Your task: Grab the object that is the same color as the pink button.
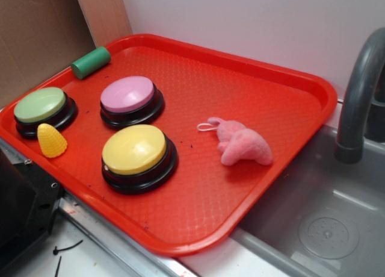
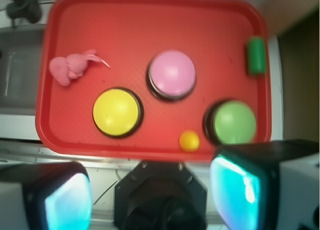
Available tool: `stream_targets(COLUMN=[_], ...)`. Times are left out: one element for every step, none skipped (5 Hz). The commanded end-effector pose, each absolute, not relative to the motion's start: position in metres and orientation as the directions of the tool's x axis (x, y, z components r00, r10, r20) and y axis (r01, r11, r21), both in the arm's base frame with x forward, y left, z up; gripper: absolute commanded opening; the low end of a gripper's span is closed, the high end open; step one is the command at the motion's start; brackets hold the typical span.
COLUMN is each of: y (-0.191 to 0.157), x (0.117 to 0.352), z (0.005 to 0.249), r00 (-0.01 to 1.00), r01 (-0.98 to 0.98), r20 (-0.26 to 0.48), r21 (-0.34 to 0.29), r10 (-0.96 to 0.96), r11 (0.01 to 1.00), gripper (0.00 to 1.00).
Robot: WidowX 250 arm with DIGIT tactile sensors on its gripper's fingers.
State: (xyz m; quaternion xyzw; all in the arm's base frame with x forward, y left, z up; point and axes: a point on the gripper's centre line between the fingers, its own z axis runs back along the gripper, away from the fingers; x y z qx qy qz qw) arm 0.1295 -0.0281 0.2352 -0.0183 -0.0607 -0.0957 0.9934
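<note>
Outside, the pink plush toy lies on the red tray, apart from the pink button; no pincer shows. From the wrist, the pincer hangs released, toy far ahead-left, pink button straight ahead.

Soft, even light is filling the exterior view, casting only faint shadows under the pink button and the plush toy, while the red tray is showing mild sheen. The wrist view is looking blurrier and washed out, with the gripper's fingers sitting out of focus and glowing cyan.
</note>
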Motion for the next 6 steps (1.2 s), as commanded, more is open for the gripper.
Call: stream_targets(y=[-0.048, -0.069, -0.089, -0.112, -0.136, -0.154], x=[0.169, 0.193, 0.208, 0.221, 0.234, 0.240], z=[0.217, 0.194, 0.173, 0.152, 0.122, 0.089], r00=[0.735, 0.546, 0.325, 0.205, 0.145, 0.090], r01=[0.634, 0.801, 0.920, 0.968, 0.986, 0.996], r20=[0.238, 0.279, 0.328, 0.331, 0.298, 0.265], r21=[0.091, 0.102, 0.109, 0.071, 0.035, 0.000], r10=[-0.635, -0.790, -0.887, -0.921, -0.943, -0.960], r11=[0.768, 0.590, 0.378, 0.241, 0.163, 0.094], gripper=[1.00, 1.00, 1.00, 1.00, 1.00, 1.00])
